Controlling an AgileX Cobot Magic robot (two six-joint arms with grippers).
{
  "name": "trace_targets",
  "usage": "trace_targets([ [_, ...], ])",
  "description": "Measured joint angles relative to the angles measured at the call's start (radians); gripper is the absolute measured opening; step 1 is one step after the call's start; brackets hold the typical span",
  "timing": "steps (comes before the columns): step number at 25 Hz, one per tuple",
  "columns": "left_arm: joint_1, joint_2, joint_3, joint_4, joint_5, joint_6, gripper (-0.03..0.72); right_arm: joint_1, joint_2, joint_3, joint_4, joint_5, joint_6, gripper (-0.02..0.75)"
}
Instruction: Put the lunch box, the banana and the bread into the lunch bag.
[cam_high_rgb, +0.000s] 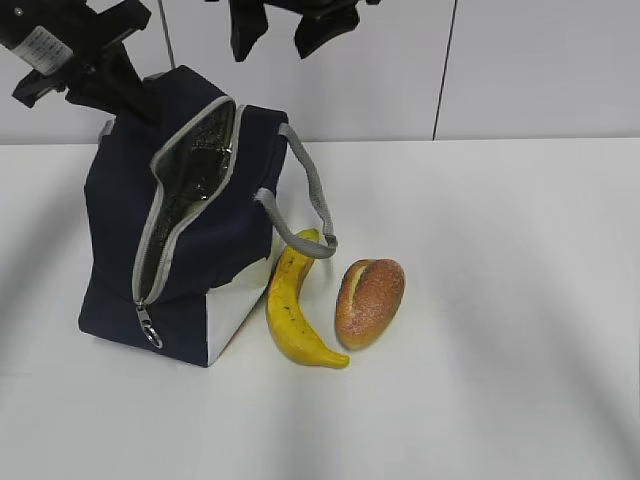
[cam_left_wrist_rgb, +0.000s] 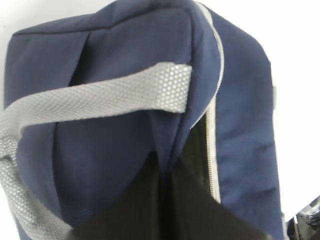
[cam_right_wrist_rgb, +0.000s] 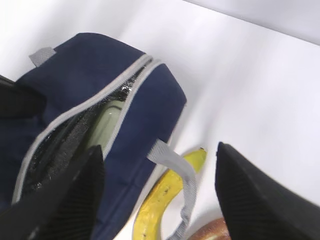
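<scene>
A navy lunch bag (cam_high_rgb: 190, 235) stands at left on a white table (cam_high_rgb: 500, 300), zip undone and silver lining showing thru the gap. The zipper pull (cam_high_rgb: 148, 328) hangs low at the bag's front corner, beside the white side panel. The left gripper (cam_high_rgb: 120, 85) presses in at the bag's upper back edge; in the left wrist view its dark fingers (cam_left_wrist_rgb: 165, 210) sit close together at the flap by the zip, but whether they're clenched on fabric can't be told. A grey strap handle (cam_left_wrist_rgb: 100, 97) crosses the flap in that view.

Inside the bag, the lunch box (cam_right_wrist_rgb: 106, 124) shows its sage-green lid thru the opening, per the right wrist view.

Up top, centre, the right gripper (cam_high_rgb: 280, 32) hangs above the bag w/ nothing in it; its two black fingers (cam_right_wrist_rgb: 260, 200) are spread wide in its own wrist view, framing the bag's opening and the fruit below.

Just right of the bag, the banana (cam_high_rgb: 295, 305) lies on the table, its far tip tucked under the loop of the other grey strap (cam_high_rgb: 310, 200), its near end curving toward the camera. Next right, close alongside the banana, the bread (cam_high_rgb: 369, 302) rests on the table, pale slit facing the banana. Both are outside the bag.
</scene>
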Motion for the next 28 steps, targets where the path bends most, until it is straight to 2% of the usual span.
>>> trace_targets([
  [7, 0.0, 0.0, 0.0, 0.083, 0.0, 0.0, -0.003, -0.004, -0.146, 0.162, -0.053, 0.0, -0.017, 0.513],
  [14, 0.0, 0.0, 0.0, 0.103, 0.0, 0.0, -0.003, -0.004, -0.287, 0.486, -0.047, 0.0, -0.041, 0.512],
  [22, 0.0, 0.0, 0.0, 0.106, 0.0, 0.0, -0.003, -0.005, -0.432, 0.804, 0.062, -0.014, -0.09, 0.512],
  [28, 0.0, 0.0, 0.0, 0.106, 0.0, 0.0, -0.003, -0.005, -0.443, 0.978, 0.176, -0.201, -0.12, 0.512],
])
